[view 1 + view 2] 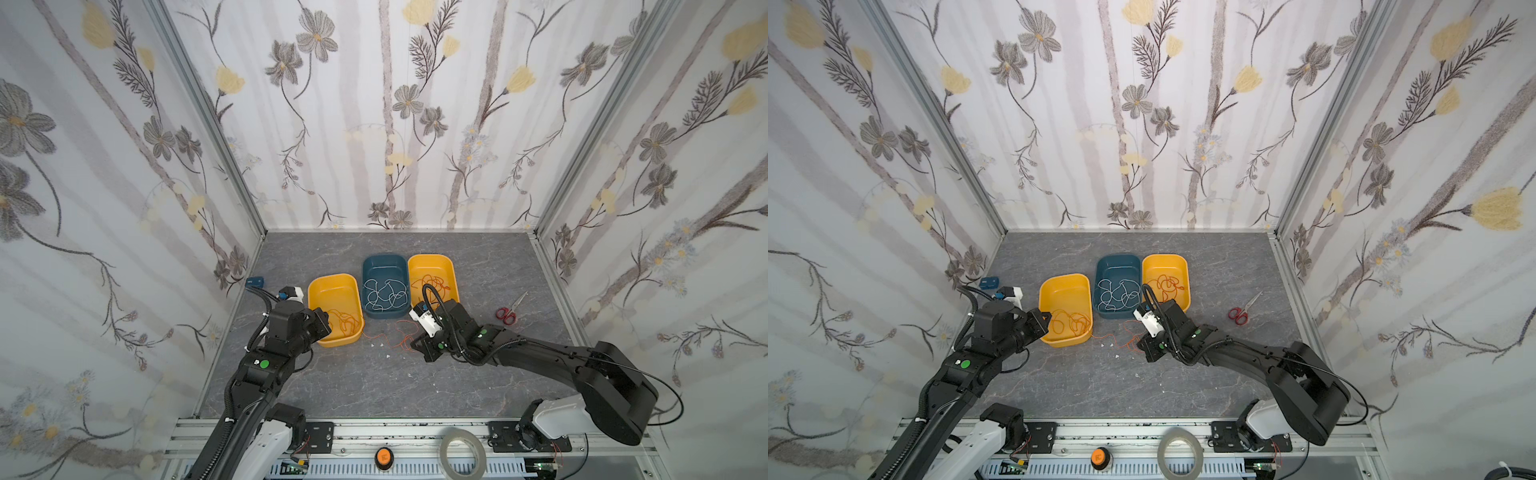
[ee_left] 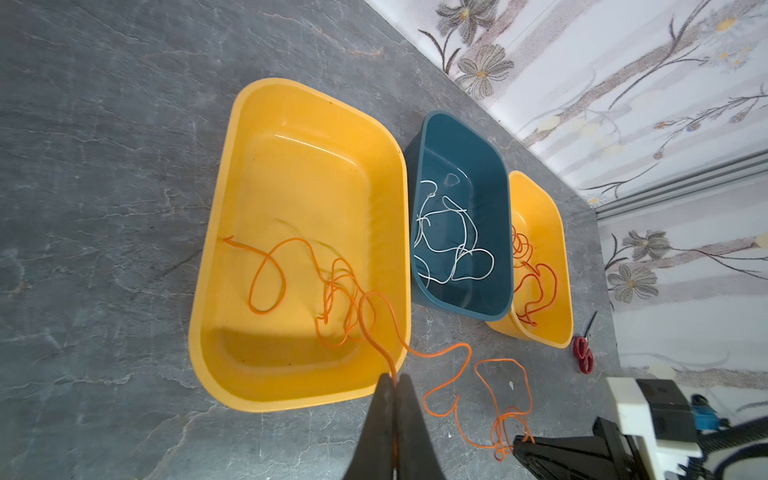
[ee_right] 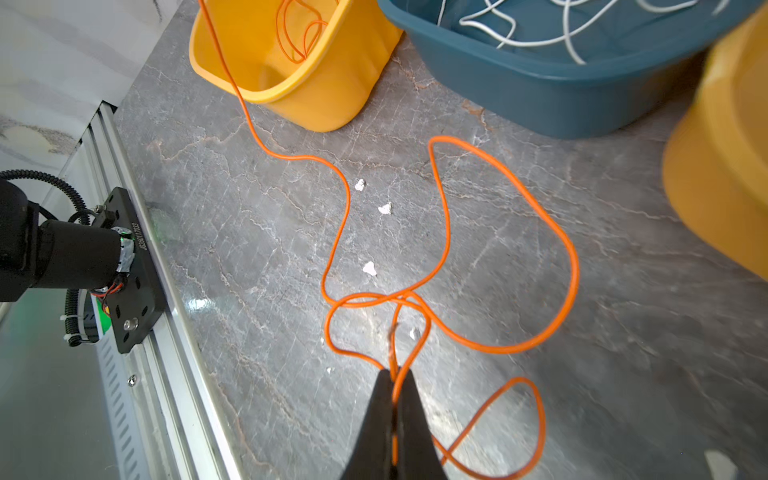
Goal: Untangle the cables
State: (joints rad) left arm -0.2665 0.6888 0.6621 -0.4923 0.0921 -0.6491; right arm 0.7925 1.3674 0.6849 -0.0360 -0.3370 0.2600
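Orange cable (image 3: pixel 576 270), thin and limp, pinched at two places and so strung out between them. Left gripper (image 2: pixel 392 376) clenched on it well above the left yellow tray (image 2: pixel 299 174), probably to anchor the bundled part inside while freeing the rest. Right gripper (image 3: pixel 395 372) clamped tight on a crossing of loops low over the grey stone-look table (image 3: pixel 249 249), near a few white scraps (image 3: pixel 384 209). Likely placed there to draw the loose end away from the tray and open the tangle. From the tray, over the rim, snaking across the table, ending in several overlapping loops around the right gripper's tips.

Sorted by colour, judging from the layout. White cable (image 1: pixel 384 297) alone in the blue tray (image 1: pixel 384 266). Second orange-red cable (image 1: pixel 430 286) alone in the right yellow tray (image 1: pixel 430 266). Both loosely coiled. All three trays close together in a row, the left yellow one set nearer the arms. Seemingly one tray per strand, to keep freed cables from knotting again.

Scissors (image 1: pixel 513 307) with red handles parked well off to the right, clear of the work. Roll of tape (image 1: pixel 463 453) and orange button (image 1: pixel 383 457) on the front rail, well apart from the cables.

No brand or label legible on trays or cables. Row of small printed characters along the edge of a black plate (image 3: pixel 129 282) on the rail, too small to read with confidence. Dark mark on the button's face, unreadable.
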